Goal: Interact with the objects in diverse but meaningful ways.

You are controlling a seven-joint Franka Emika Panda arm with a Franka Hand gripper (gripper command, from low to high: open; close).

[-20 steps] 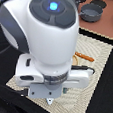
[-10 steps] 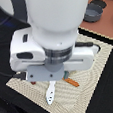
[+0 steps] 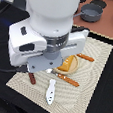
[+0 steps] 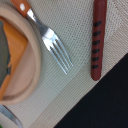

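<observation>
Coming down, the end effector, its grip hidden, could bump the fork (image 4: 52, 45) at the sausage stick's (image 4: 97, 39) nine o'clock in the wrist view.

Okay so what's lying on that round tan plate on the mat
An orange-yellow block lies on the plate. The arm covers the plate's left side, so anything else there is hidden; the wrist view shows only a grey patch by the block.

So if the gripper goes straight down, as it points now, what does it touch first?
Probably the fork or bare placemat beside it; the gripper itself is hidden, so depth and exact line are unclear.
</observation>
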